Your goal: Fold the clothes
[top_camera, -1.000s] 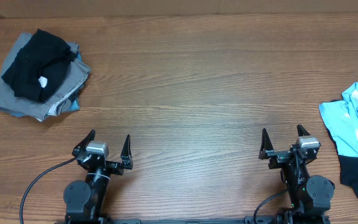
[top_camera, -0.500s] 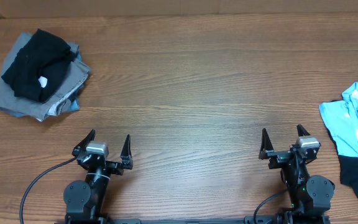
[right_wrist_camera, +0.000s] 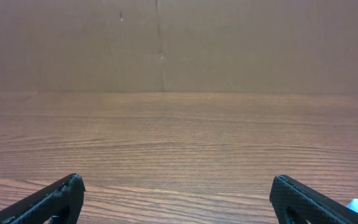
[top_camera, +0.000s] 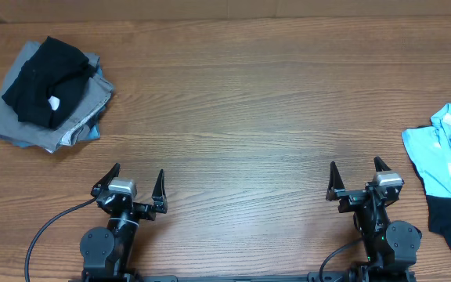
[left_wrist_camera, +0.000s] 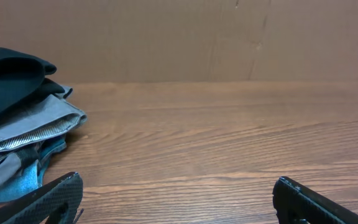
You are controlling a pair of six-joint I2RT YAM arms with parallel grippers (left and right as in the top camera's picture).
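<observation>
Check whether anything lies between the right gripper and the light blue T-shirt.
Nothing visible does. The right gripper stands open, and the light blue T-shirt lies off to its right, with only bare table between them. The pile of black and grey clothes is far off on the left.

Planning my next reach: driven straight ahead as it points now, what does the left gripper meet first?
Mostly bare table; the left gripper might graze the right edge of the clothes pile, too close to call.

Wood-grain table [top_camera: 241,117], plain brown wall [right_wrist_camera: 179,43] behind (vertical seam), even light.
</observation>
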